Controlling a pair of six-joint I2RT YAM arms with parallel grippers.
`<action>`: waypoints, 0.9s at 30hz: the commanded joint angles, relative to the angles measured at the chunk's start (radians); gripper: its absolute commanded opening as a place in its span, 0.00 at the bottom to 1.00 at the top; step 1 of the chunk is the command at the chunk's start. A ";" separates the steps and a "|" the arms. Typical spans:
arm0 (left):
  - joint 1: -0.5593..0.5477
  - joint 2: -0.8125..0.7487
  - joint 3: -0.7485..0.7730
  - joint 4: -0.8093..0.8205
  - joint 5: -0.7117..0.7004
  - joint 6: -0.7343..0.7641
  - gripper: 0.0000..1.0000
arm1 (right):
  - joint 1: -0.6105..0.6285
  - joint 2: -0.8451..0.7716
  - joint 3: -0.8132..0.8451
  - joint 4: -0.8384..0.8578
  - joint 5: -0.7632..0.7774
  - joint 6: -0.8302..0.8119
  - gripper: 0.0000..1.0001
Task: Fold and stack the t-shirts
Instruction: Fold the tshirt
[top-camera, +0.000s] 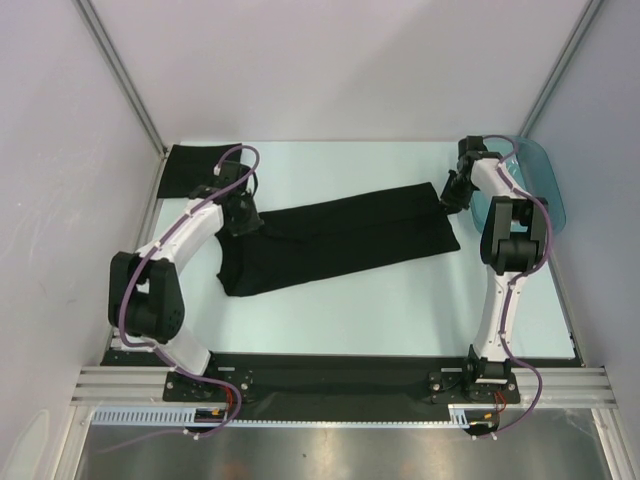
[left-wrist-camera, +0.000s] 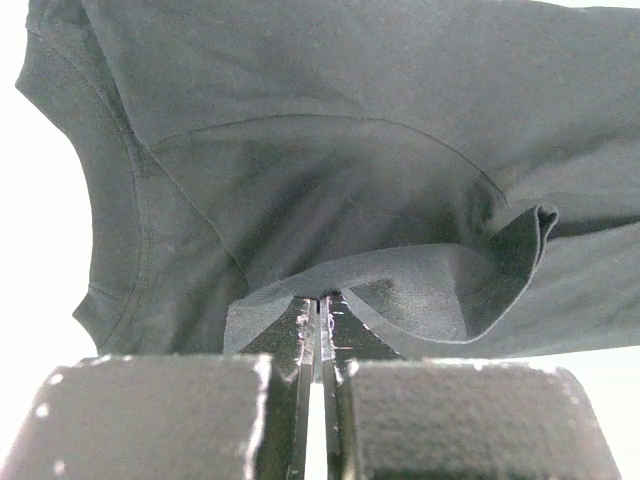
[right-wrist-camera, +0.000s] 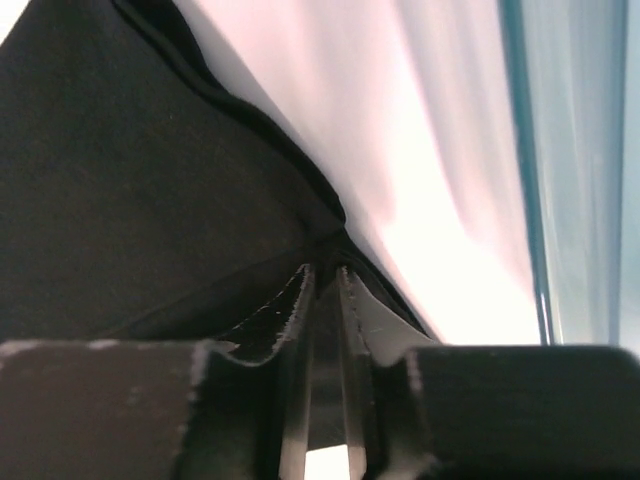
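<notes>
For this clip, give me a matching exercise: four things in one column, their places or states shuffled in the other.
1. left hand
2. right hand
3. teal tray
4. folded t-shirt

A. far-left corner of the table
B. shut on the spread t-shirt at its left end
C. far-right edge of the table
D. at the spread t-shirt's right end

Pairs: 1-B, 2-D, 3-C, 4-A

Bright, even light; blown-out, soft-focus wrist views.
</notes>
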 joint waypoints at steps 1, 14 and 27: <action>0.016 0.028 0.061 0.017 -0.007 0.026 0.00 | 0.002 0.022 0.062 -0.001 0.009 -0.022 0.21; 0.019 -0.119 0.118 -0.101 -0.154 0.068 0.76 | 0.008 -0.053 0.145 -0.137 0.094 -0.045 0.56; 0.019 -0.564 -0.422 -0.110 0.051 -0.112 0.71 | 0.183 -0.303 -0.150 -0.084 -0.070 -0.063 0.61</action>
